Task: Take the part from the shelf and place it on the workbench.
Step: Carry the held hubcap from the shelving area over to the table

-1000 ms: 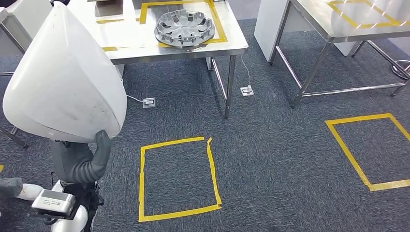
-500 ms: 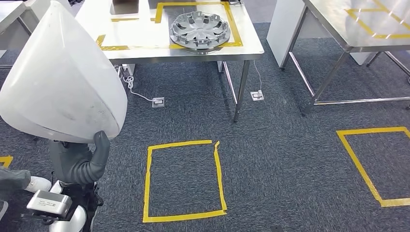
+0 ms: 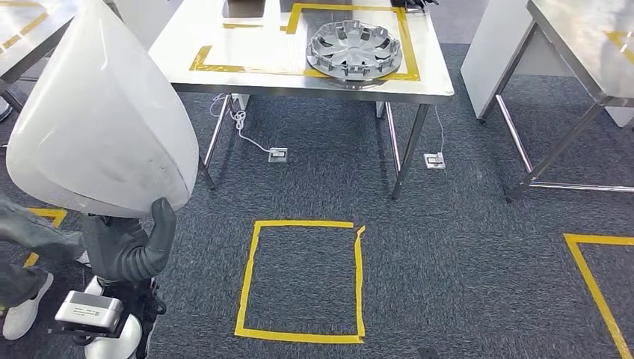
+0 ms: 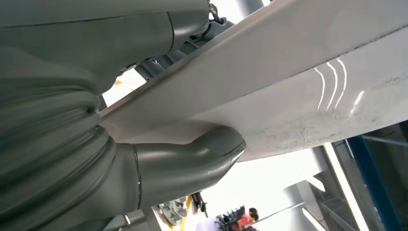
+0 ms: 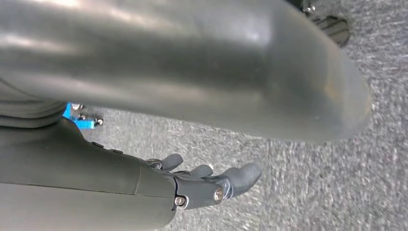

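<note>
Left hand (image 3: 142,243) at 8 o'clock grips the big white part (image 3: 101,120) from below, thumb (image 4: 192,161) pressed on its near face, part raised over carpet, workbench (image 3: 224,75) at 12 o'clock; right hand (image 5: 202,185) holds nothing, fingers loosely apart.

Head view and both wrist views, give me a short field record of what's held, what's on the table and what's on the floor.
held part: large white curved shell panel, gripped by left robot hand
right robot hand: holds nothing, fingers apart, above the carpet
steel workbench: silver spoked hubcap lies inside a yellow tape outline
floor: dark grey carpet with a yellow tape square
bystander: a person's leg and white shoe
</note>
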{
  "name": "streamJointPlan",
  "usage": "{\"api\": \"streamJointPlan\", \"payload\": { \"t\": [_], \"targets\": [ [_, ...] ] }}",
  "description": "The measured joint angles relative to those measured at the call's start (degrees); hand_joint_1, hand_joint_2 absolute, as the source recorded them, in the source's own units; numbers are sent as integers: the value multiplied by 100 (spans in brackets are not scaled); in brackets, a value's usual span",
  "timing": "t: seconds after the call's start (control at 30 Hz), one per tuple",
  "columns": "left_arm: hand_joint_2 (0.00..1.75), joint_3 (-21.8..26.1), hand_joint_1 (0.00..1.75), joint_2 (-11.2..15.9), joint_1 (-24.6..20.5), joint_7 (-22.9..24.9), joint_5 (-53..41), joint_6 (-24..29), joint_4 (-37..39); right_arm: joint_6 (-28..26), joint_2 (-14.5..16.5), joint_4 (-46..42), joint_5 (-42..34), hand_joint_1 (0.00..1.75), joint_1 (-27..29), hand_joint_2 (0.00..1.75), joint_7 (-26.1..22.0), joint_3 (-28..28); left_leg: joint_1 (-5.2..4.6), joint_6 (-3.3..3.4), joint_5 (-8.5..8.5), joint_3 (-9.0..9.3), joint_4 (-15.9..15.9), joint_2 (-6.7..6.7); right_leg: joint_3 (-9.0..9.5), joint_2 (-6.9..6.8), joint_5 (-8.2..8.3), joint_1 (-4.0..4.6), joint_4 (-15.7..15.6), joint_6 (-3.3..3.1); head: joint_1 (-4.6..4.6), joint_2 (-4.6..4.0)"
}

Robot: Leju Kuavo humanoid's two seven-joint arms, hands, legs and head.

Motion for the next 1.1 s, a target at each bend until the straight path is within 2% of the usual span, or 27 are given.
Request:
{"api": "streamJointPlan", "payload": {
  "t": [0.03, 0.1, 0.17, 0.2, 0.23, 0.27, 0.33, 0.37, 0.4, 0.47, 0.5, 0.53, 0.6, 0.63, 0.67, 0.7, 0.73, 0.77, 0.8, 0.83, 0.87, 0.9, 0.93, 1.0, 1.07, 1.1],
  "targets": [
    [175, 0, 175, 1, 5, -3, -6, 4, -6, -1, 2, -1, 0, 0, -6, 0, -4, 0, -13, -29, -66, -51, 110, 121, 39, -71, 5, -13, -32, -38, -15, 0],
    [175, -1, 175, 2, 10, -6, -13, 9, -11, -3, 2, -2, 0, 0, -8, 0, -9, 0, -29, -75, -364, -335, 697, 466, 96, -217, -10, -12, -63, -102, -49, 0],
    [175, -2, 175, 3, 25, -4, -15, 9, -1, -3, 1, -2, 0, 0, -2, 0, -6, 0, -17, -110, -638, -735, 1430, 599, 117, -374, -47, 6, -49, -130, -61, 0],
    [175, -2, 175, 4, 34, -4, -15, 8, 4, -3, 2, -2, 0, 0, -1, 0, -4, 0, -14, -117, -636, -835, 1585, 614, 127, -450, -68, 11, -40, -131, -62, 0],
    [175, -2, 175, 4, 39, -4, -15, 8, 7, -3, 2, -2, 0, 0, -2, 0, -2, 0, -13, -117, -521, -814, 1508, 629, 144, -519, -91, 15, -32, -127, -62, 0],
    [175, -2, 175, 4, 40, -4, -15, 8, 9, -3, 3, -2, 0, 0, -5, 0, -2, 0, -15, -107, -321, -665, 1200, 663, 172, -585, -119, 17, -23, -119, -62, 0],
    [175, -2, 175, 3, 38, -4, -15, 9, 8, -2, 3, -2, 1, 0, -10, 0, -2, 0, -44, -44, 12, -244, 394, 884, 241, -694, -186, 40, -7, -82, -61, 0],
    [175, -2, 175, 2, 36, -4, -15, 10, 7, -3, 3, -2, 4, 0, -15, 0, -2, 0, -61, 5, 87, -103, 128, 970, 265, -737, -213, 56, 1, -56, -59, 0],
    [175, -2, 175, 2, 36, -5, -15, 17, 5, -3, 3, -2, 10, 0, -23, 0, 1, 0, -78, 52, 92, -44, 11, 1024, 280, -776, -233, 75, 5, -30, -58, 0],
    [175, -1, 175, 3, 46, -10, -14, 52, -13, -7, 3, -2, 31, 0, -46, 0, 9, 0, -88, 127, 84, -50, -2, 924, 305, -861, -256, 86, -1, 26, -58, 0],
    [175, 1, 175, 4, 59, -16, -14, 80, -32, -13, 3, -2, 40, 0, -60, 0, 12, 0, -78, 156, 88, -43, -18, 867, 316, -847, -286, 76, 16, 60, -58, 0],
    [175, 2, 175, 4, 70, -31, -13, 113, -55, -21, 4, -1, 47, 0, -75, 0, 13, 1, -61, 187, 95, -31, -37, 810, 286, -759, -362, 63, 112, 96, -53, 0],
    [175, 4, 175, 3, 102, -69, 4, 175, -89, -33, 6, 0, 62, 0, -95, 0, 14, 2, -25, 229, 104, -12, -63, 694, 36, -474, -662, 30, 659, 154, -35, 0],
    [175, 5, 175, 5, 123, -91, 16, 203, -94, -36, 7, 1, 70, 0, -95, 0, 20, 3, -20, 241, 102, -15, -63, 632, -173, -371, -841, 21, 1069, 170, -27, 0],
    [175, 6, 175, 8, 152, -107, 30, 223, -95, -36, 6, 1, 78, 0, -91, 0, 26, 3, -19, 245, 99, -17, -60, 561, -377, -329, -961, 13, 1439, 183, -24, 0],
    [175, 7, 175, 15, 180, -120, 44, 241, -95, -36, 4, 1, 83, 0, -88, 0, 32, 3, -17, 245, 95, -15, -56, 485, -520, -316, -983, 7, 1661, 190, -24, 0],
    [175, 7, 175, 23, 202, -126, 61, 258, -97, -33, 3, 1, 89, 0, -88, 0, 34, 2, -14, 241, 92, -9, -51, 406, -564, -310, -884, 0, 1662, 193, -23, 0],
    [175, 8, 175, 33, 215, -128, 76, 274, -101, -26, 0, 1, 95, 0, -94, 0, 33, 2, -7, 230, 86, 1, -42, 323, -493, -291, -672, -12, 1419, 193, -23, 0],
    [175, 9, 175, 43, 221, -128, 91, 290, -107, -16, -2, 1, 103, 0, -104, 0, 31, 3, 2, 210, 75, 12, -30, 247, -337, -235, -415, -29, 1012, 192, -23, 0],
    [175, 10, 175, 51, 221, -129, 103, 304, -115, -8, -4, 1, 111, 0, -115, 0, 28, 3, 4, 180, 65, 14, -13, 178, -171, -120, -236, -43, 612, 192, -23, 0],
    [175, 11, 175, 57, 219, -129, 114, 314, -123, -2, -5, 2, 115, 0, -128, 0, 25, 4, 7, 143, 56, 4, 5, 118, -43, -12, -129, -54, 298, 188, -24, 0],
    [175, 13, 175, 64, 220, -127, 126, 319, -137, -8, -5, 2, 110, 0, -142, 0, 24, 5, 11, 100, 55, -12, 13, 69, 22, 74, -107, -54, 133, 175, -22, 0],
    [175, 13, 175, 71, 224, -122, 135, 319, -152, -23, -5, 3, 88, 0, -154, 0, 19, 4, 14, 54, 65, -30, 6, 25, 34, 113, -140, -42, 94, 152, -20, 0],
    [175, 14, 175, 93, 235, -95, 144, 305, -189, -69, 0, 3, 19, 0, -177, 0, -9, -2, 34, -33, 81, -49, -21, -25, 56, 44, -120, -39, 64, 70, -17, 0],
    [175, 15, 175, 113, 225, -66, 143, 272, -220, -101, 7, 3, -39, 0, -185, 0, -48, -10, 22, -87, -42, -152, 179, 180, 98, -35, -95, -50, 26, -24, -49, 0],
    [175, 15, 175, 121, 219, -55, 143, 256, -229, -107, 8, 3, -54, 0, -182, 0, -57, -14, 16, -101, -187, -288, 457, 343, 108, -75, -93, -45, 14, -58, -66, 0]
  ]
}}
